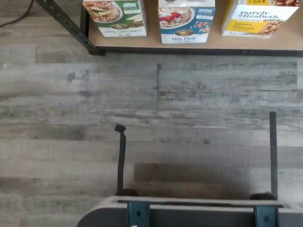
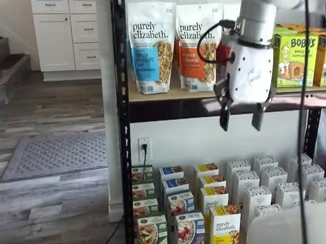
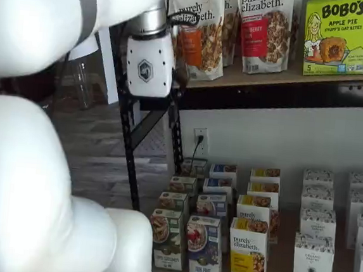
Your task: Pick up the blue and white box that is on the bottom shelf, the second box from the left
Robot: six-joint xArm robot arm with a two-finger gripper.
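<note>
The blue and white box point(image 1: 185, 21) stands at the front edge of the bottom shelf point(image 1: 218, 41), between a green-and-white carton point(image 1: 116, 18) and a yellow-and-white carton point(image 1: 258, 19). It shows in both shelf views point(image 2: 189, 232) point(image 3: 205, 247), at the head of a row of like boxes. My gripper point(image 2: 241, 118) hangs high above it, level with the upper tier, in front of the granola bags. A plain gap shows between its two black fingers, and it holds nothing. In a shelf view only its white body point(image 3: 148, 69) is clear.
Tall granola bags point(image 2: 151, 46) and green Bobo's boxes point(image 3: 336, 35) fill the upper tier. White cartons point(image 2: 272, 179) stand to the right on the bottom shelf. A black rack post point(image 2: 124, 124) rises at the left. A dark mount with teal brackets point(image 1: 189, 213) shows over grey plank floor.
</note>
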